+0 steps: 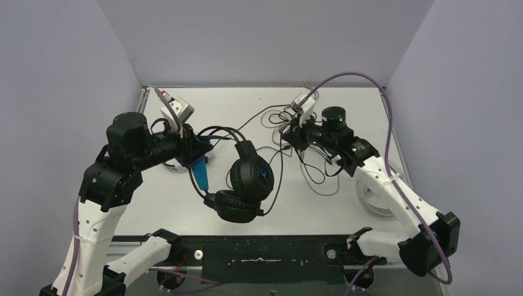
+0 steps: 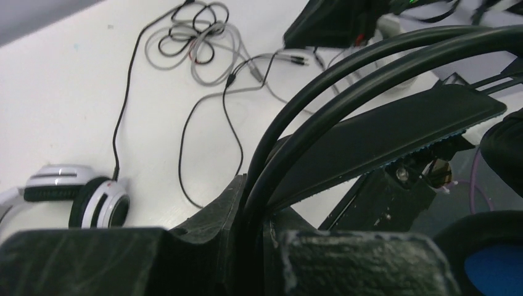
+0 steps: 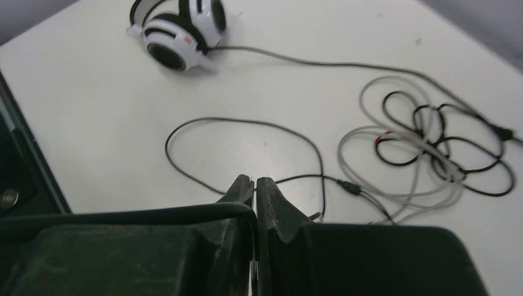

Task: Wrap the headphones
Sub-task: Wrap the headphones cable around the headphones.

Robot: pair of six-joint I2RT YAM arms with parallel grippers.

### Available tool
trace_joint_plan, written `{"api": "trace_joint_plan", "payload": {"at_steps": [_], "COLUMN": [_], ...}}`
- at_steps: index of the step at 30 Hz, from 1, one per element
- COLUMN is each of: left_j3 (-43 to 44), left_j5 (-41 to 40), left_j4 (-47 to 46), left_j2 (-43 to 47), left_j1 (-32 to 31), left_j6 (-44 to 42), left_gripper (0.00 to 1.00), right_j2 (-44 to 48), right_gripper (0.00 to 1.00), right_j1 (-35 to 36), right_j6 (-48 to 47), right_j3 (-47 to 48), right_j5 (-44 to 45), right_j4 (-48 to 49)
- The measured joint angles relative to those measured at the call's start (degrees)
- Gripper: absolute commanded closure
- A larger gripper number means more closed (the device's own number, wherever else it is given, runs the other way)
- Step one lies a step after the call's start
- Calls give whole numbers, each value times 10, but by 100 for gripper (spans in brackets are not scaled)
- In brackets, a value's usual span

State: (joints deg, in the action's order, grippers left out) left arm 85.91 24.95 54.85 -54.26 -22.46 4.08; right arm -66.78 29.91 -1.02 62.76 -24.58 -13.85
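1. White table (image 1: 234, 102), grey walls. The black headset (image 1: 247, 179) hangs over its middle, band pinched by the left gripper (image 2: 256, 213); it may swing or slip.
2. Beside it, the right gripper (image 3: 255, 191) holds the black cable (image 3: 123, 216).
3. Pulling could snag the tangle (image 3: 425, 142) beyond.

Found a white table (image 3: 80, 123) beneath the right gripper (image 3: 255, 185). Saw a white headset (image 3: 179, 31) lying on it, well ahead and to the left of that gripper. Traced its grey cable (image 3: 321, 63) rightward into a tangle of pale and black cables (image 3: 432, 135) ahead-right. Noted a thin black loop (image 3: 247, 122) just ahead of the fingertips.
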Motion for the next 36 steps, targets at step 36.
{"api": "trace_joint_plan", "payload": {"at_steps": [36], "left_j3": [-221], "left_j5": [-669], "left_j4": [-94], "left_j2": [-79], "left_j1": [-355], "left_j6": [-56], "left_gripper": [100], "right_j2": [-183], "right_gripper": [100], "right_j1": [-19], "right_j6": [35], "right_j3": [390], "right_j5": [-223], "right_j4": [-427]}}
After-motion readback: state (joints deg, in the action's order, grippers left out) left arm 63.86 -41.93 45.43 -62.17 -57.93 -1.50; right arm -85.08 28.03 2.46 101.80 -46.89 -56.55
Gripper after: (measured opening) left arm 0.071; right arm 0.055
